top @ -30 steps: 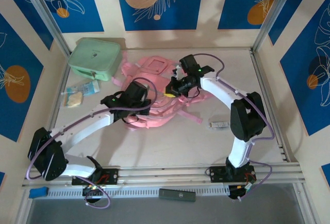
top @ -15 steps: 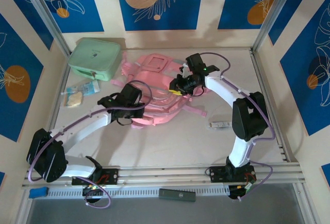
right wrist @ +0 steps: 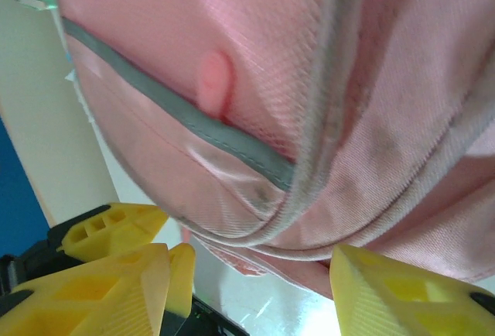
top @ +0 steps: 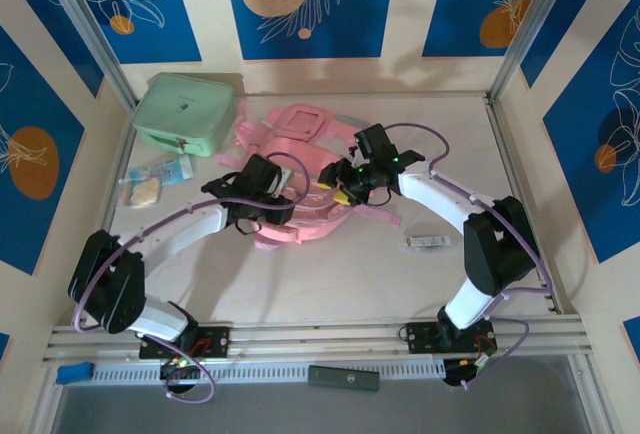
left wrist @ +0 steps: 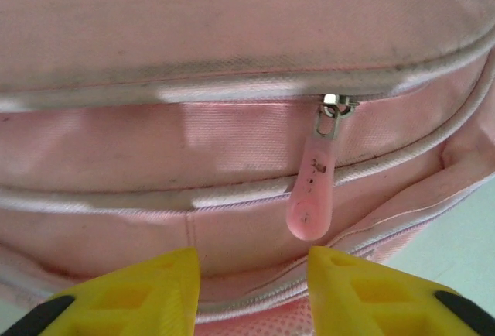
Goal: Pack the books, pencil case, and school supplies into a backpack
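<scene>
Fingers (left wrist: 155, 289) of the left gripper (left wrist: 251, 293) stand spread, empty; the pink zip pull (left wrist: 312, 197) hangs just ahead, right of centre, lengthwise toward the gap, on the backpack (top: 305, 124) mid-table; right gripper (right wrist: 251, 262), likewise spread, seems farther

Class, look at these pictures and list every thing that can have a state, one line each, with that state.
Backpack, lying on the table, not held.
Zip pull, hanging loose, ungripped.
Left claw, open, empty, just below the zip pull.
Right claw, open at the backpack's edge, gripping nothing.
Mint-green case, shut, on the table.
Whitish bar, lying on the table, unpacked.
</scene>
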Motion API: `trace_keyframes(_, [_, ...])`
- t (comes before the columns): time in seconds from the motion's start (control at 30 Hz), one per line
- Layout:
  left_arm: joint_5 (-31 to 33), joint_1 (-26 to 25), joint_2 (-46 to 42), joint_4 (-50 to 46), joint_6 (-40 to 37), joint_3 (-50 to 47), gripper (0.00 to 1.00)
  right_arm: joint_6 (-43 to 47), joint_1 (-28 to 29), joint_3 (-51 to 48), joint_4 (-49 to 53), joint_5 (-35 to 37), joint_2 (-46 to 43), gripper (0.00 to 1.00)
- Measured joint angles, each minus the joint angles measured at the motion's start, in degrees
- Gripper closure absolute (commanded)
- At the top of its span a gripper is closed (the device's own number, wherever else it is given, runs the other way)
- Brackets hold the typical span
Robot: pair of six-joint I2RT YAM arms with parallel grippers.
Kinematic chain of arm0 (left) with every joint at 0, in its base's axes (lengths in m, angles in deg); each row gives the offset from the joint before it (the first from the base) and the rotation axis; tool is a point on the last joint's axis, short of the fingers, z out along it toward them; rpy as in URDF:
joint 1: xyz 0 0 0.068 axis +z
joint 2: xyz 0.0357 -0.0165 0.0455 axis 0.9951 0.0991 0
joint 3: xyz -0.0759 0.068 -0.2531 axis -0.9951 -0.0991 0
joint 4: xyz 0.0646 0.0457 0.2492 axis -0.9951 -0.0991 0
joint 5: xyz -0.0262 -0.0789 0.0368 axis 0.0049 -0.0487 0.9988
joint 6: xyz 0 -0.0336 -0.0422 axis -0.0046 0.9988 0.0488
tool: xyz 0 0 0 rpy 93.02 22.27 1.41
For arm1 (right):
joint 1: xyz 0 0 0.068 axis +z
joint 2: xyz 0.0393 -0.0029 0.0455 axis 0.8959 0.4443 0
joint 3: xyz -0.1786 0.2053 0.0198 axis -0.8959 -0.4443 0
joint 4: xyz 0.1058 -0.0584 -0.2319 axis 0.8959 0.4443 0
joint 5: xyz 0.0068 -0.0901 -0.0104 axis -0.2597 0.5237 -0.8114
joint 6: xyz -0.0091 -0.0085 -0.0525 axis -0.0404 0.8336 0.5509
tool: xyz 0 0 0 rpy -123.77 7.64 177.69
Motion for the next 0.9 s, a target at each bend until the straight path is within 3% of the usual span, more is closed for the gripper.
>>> trace_keyframes(0.63, [-1.62,0.02,7.93,4.76,-6.32,4.72,0.55,-6.16,1.36,-0.61,-3.17,2.47,0.00,0.43])
trace_keyframes(0.9, [-0.26,0.02,11.04,4.70,-6.78,5.49,0.72,-7.93,1.44,-0.61,-3.78,3.98,0.13,0.43])
